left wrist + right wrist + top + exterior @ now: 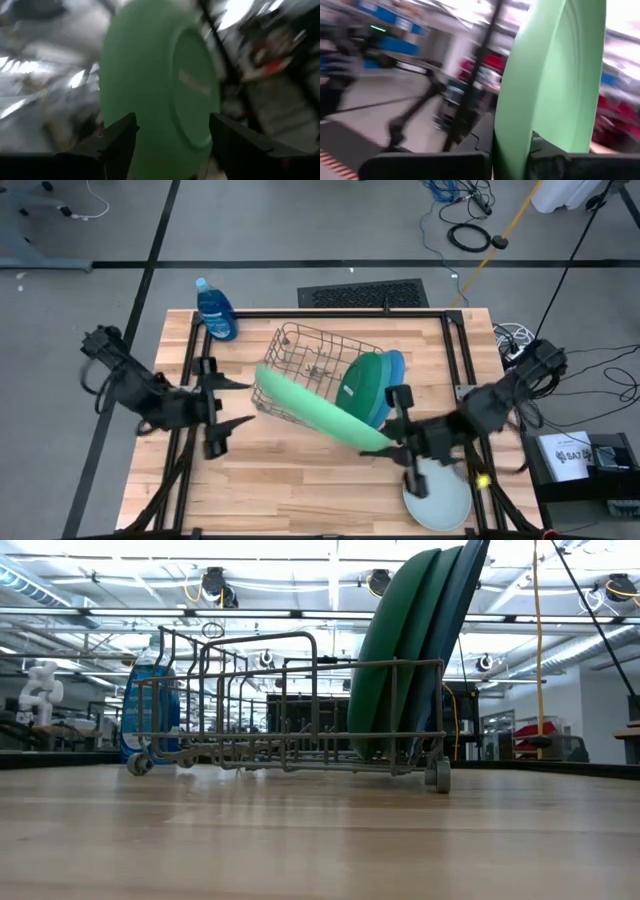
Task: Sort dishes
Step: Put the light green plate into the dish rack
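Note:
My right gripper (388,442) is shut on a light green plate (315,412), which stretches from it toward the left arm, over the near side of the grey wire rack (300,355). My left gripper (238,403) is open just left of the plate's free end. Its wrist view shows the plate's underside (150,90) ahead of the spread fingers, which do not touch it. Dark green (360,385), teal and blue plates stand on edge in the rack's right end (420,650). A pale mint plate (440,498) lies flat near the table's right near corner. The black dish is out of view. My right gripper pinches the light green plate by its rim (512,145) between its two fingers (555,160), coming about level from the table's right. The plate is lifted clear of the table and stands tilted on edge, reaching away from the fingers toward the left arm.
A blue plastic bottle (215,310) stands at the table's far left, behind the rack (150,700). The rack's left and middle slots hold no plates. Bare wood (290,480) lies along the near edge. The black frame rails (455,350) run along both sides.

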Controlling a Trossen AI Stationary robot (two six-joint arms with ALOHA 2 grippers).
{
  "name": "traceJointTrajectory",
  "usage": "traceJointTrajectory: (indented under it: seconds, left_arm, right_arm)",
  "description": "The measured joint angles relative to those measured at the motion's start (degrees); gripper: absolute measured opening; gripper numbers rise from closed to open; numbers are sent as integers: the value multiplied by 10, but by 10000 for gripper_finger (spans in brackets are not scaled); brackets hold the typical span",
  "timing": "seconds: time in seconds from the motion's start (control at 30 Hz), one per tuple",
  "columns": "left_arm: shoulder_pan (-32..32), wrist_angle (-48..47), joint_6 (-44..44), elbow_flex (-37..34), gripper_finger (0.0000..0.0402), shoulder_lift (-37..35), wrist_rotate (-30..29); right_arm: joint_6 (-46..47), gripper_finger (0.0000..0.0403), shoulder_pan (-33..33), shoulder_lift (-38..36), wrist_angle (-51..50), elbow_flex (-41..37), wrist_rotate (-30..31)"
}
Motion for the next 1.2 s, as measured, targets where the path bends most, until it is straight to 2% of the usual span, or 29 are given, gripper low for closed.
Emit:
traceJointTrajectory:
  seconds: [0.1,0.17,0.3,0.6,0.73,0.8,0.9,1.0,1.13,1.2]
  left_arm:
    - [-10,-79,-47,-1,243,6,-140]
    - [-6,-139,-92,-1,242,17,-179]
    - [-5,-179,-141,-2,241,41,-180]
    - [-67,-173,-141,-2,241,23,-204]
    - [-116,-188,-131,-2,241,-4,-214]
    - [-136,-218,-141,-2,241,-20,-239]
    - [-155,-260,-183,-20,241,-44,-283]
    - [-166,-292,-240,-49,241,-67,-287]
    - [-168,-270,-252,-89,241,-91,-289]
    - [-168,-260,-252,-100,241,-101,-289]
  right_arm:
    - [35,17,11,29,25,0,132]
    - [57,17,12,52,57,0,207]
    - [108,17,2,108,130,0,308]
    - [189,17,0,245,348,0,541]
    - [203,17,-7,299,459,0,604]
    - [221,17,-13,322,486,0,625]
    - [268,17,-25,352,495,4,655]
    - [308,17,-36,378,495,13,679]
    - [309,17,-47,407,495,36,722]
    - [303,17,-53,417,495,46,724]
